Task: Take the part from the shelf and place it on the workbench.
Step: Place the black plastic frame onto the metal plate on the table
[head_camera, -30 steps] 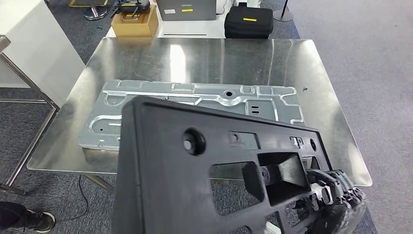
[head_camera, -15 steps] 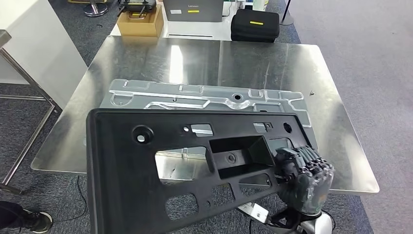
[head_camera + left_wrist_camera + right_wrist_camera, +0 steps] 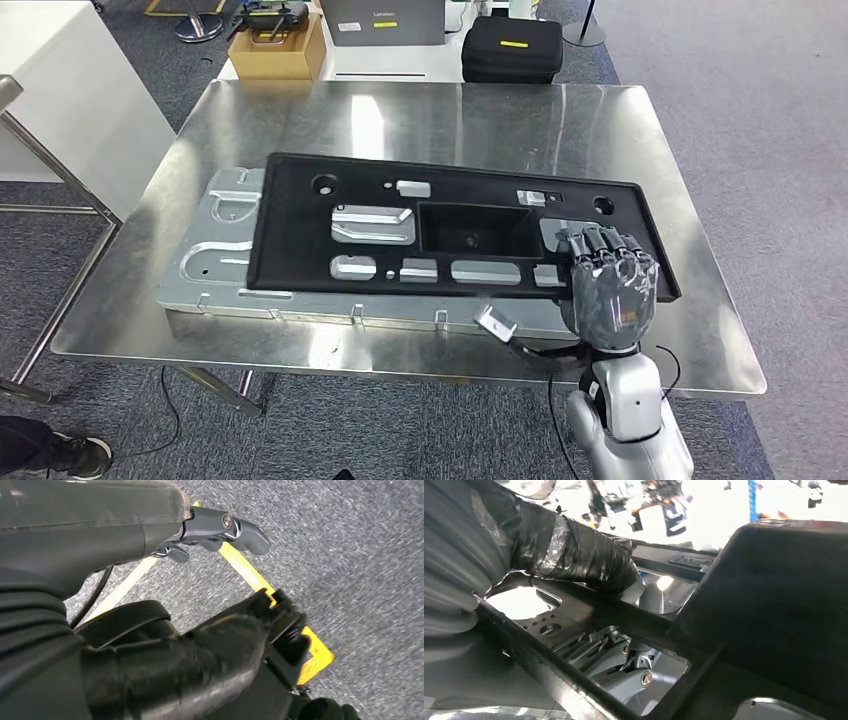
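Observation:
A long black plastic part [image 3: 450, 235] with several cut-outs is held in the air above a silver stamped metal panel [image 3: 215, 250] on the steel workbench [image 3: 450, 120]. My right hand [image 3: 608, 285] grips the part's near right end, fingers curled over its top face. In the right wrist view the taped thumb [image 3: 584, 555] lies over the part [image 3: 774, 605], and fingers show through an opening from below. My left hand [image 3: 220, 527] hangs over grey carpet with yellow tape, fingers stretched out and holding nothing.
A small metal bracket [image 3: 495, 322] is fixed to my right wrist. Behind the bench stand a cardboard box [image 3: 275, 45], a grey box [image 3: 385, 18] and a black case [image 3: 512, 47]. A white cabinet [image 3: 70, 100] is at the left. A person's shoe [image 3: 60, 452] is at the lower left.
The black part went from tilted up close to the camera down and forward, now held above the silver panel. My right hand moved forward with it, still holding its end.

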You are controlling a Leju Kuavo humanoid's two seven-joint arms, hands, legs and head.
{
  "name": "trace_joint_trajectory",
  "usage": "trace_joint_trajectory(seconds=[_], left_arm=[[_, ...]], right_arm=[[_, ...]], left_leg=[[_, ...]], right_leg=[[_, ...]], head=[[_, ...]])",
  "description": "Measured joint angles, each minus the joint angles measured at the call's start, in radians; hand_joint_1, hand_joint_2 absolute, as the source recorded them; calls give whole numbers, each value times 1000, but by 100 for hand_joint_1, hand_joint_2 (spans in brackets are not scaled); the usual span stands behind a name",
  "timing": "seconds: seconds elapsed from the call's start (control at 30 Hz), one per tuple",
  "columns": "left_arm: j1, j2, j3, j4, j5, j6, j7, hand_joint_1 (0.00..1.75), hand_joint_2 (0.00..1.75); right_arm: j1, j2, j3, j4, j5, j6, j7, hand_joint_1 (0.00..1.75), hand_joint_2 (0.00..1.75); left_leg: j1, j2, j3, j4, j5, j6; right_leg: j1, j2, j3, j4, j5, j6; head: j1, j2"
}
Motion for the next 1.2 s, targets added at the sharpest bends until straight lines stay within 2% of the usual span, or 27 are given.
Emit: trace_joint_trajectory(seconds=[0.07, 0.13, 0.23, 0.3, 0.33, 0.4, 0.43, 0.47, 0.5, 0.57, 0.6, 0.63, 0.67, 0.73, 0.8, 0.83, 0.9, 0.93, 0.97, 1.0, 1.03, 1.1, 1.13, 1.2], left_arm=[[-3, 0, -8, 0, -2, -2, 5, 0, 0], [-8, -1, -15, 0, -3, -3, 8, 0, 0], [-11, -2, -22, 0, -3, -3, 13, 0, 0], [-12, -4, -27, 0, -3, -4, 17, 0, 0], [-14, -6, -30, 0, -3, -4, 19, 0, 0], [-17, -7, -36, 0, -3, -5, 23, 0, 0], [-18, -7, -39, 0, -3, -6, 25, 0, 0], [-18, -7, -41, 0, -2, -6, 28, 0, 0], [-18, -7, -42, 0, -2, -6, 29, 0, 0], [-18, -8, -46, 0, -2, -6, 32, 0, 0], [-19, -9, -47, 0, -2, -6, 33, 0, 0], [-20, -9, -49, 0, -2, -7, 34, 0, 0], [-21, -10, -52, 0, -2, -7, 35, 0, 0], [-23, -10, -57, 0, -2, -7, 37, 0, 0], [-24, -10, -62, 0, -2, -7, 39, 0, 0], [-24, -10, -64, 0, -2, -7, 39, 0, 0], [-24, -10, -67, 0, -1, -7, 40, 0, 0], [-23, -10, -68, 0, 0, -7, 40, 0, 0], [-23, -10, -69, 0, 0, -7, 40, 0, 0], [-23, -10, -69, 0, 0, -7, 41, 0, 0], [-22, -10, -69, 0, 0, -7, 42, 0, 0], [-23, -10, -70, 0, 1, -6, 43, 0, 0], [-24, -10, -70, 0, 2, -6, 43, 0, 0], [-24, -10, -70, 0, 3, -4, 43, 0, 0]], right_arm=[[-42, -21, 11, 55, 4, 11, 44, 169, 175], [-83, -42, 27, 106, 6, 32, 100, 170, 175], [-142, -75, 66, 185, 8, 72, 188, 171, 175], [-175, -97, 100, 234, 8, 106, 240, 171, 175], [-191, -106, 119, 258, 8, 125, 268, 171, 175], [-214, -121, 159, 310, 8, 160, 326, 171, 175], [-220, -126, 177, 333, 8, 171, 349, 171, 175], [-224, -130, 193, 354, 8, 178, 366, 171, 175], [-228, -133, 209, 374, 8, 183, 379, 171, 175], [-242, -136, 245, 413, 8, 189, 400, 170, 175], [-249, -136, 265, 432, 8, 191, 409, 170, 175], [-255, -136, 283, 450, 8, 192, 415, 170, 175], [-259, -135, 301, 466, 8, 193, 420, 170, 175], [-261, -131, 330, 499, 8, 195, 423, 171, 175], [-262, -125, 349, 529, 8, 195, 424, 171, 175], [-263, -121, 357, 542, 8, 194, 424, 170, 175], [-266, -109, 371, 570, 8, 192, 427, 167, 175], [-267, -103, 379, 585, 8, 190, 429, 155, 175], [-267, -99, 385, 599, 8, 187, 431, 144, 175], [-267, -95, 392, 611, 8, 185, 433, 103, 175], [-268, -92, 396, 620, 8, 183, 434, 63, 175], [-268, -84, 402, 635, 8, 181, 433, 1, 175], [-268, -80, 405, 642, 8, 181, 431, 0, 175], [-268, -75, 411, 654, 8, 179, 425, 0, 175]], left_leg=[[-1, 0, 53, -128, 73, 6], [-3, 0, 97, -232, 109, 14], [-4, -1, 107, -258, 112, 27], [-1, -1, 112, -268, 118, 39], [0, -1, 115, -273, 120, 44], [-1, 0, 115, -273, 119, 49], [-1, -1, 115, -271, 118, 50], [-1, -2, 116, -269, 116, 51], [-1, -4, 116, -267, 113, 50], [-1, -5, 118, -260, 105, 45], [-3, -6, 118, -256, 101, 42], [-4, -5, 117, -254, 99, 37], [-5, -5, 116, -253, 98, 32], [-6, -4, 116, -255, 97, 23], [-5, -3, 109, -234, 79, 14], [-4, -3, 93, -198, 57, 10], [-2, -2, 37, -80, 2, 4], [-2, -2, 7, -23, -17, 3], [-2, -2, -10, 9, -21, 3], [-2, -1, -11, 4, -5, 4], [-2, -1, 7, -37, 25, 6], [-4, -1, 72, -170, 88, 15], [-5, -2, 97, -220, 103, 18], [-9, -2, 115, -257, 104, 23]], right_leg=[[1, 1, 3, 1, -3, 3], [4, 2, 1, 4, -5, 10], [4, 1, -2, 3, -5, 26], [2, 1, -12, 27, -24, 35], [1, 1, -31, 67, -47, 39], [-2, 1, -93, 194, -103, 45], [-4, 1, -124, 250, -119, 48], [-5, 1, -142, 277, -117, 49], [-6, 1, -141, 266, -95, 49], [-7, 0, -95, 148, -22, 47], [-5, 1, -67, 85, 3, 44], [-3, 1, -48, 41, 17, 41], [-1, 2, -39, 20, 17, 37], [1, 2, -36, 15, 15, 29], [-1, 1, -31, 7, 16, 16], [-3, 0, -28, 4, 17, 9], [-1, -1, -25, 3, 15, 1], [0, -1, -24, 3, 14, -1], [1, 0, -23, 3, 13, -2], [2, 0, -21, 4, 12, -3], [3, 2, -18, 4, 10, -3], [5, 4, -12, 4, 7, -1], [6, 6, -10, 5, 5, 2], [8, 7, -10, 3, 6, 10]], head=[[0, 0], [0, 0], [1, 0], [1, 0], [2, 0], [2, 0], [2, 0], [2, 0], [2, 0], [2, 0], [2, 0], [2, 0], [2, 0], [1, 0], [1, 0], [1, 0], [0, 0], [0, 0], [0, 0], [0, 0], [0, 0], [0, 0], [0, 0], [0, 0]])
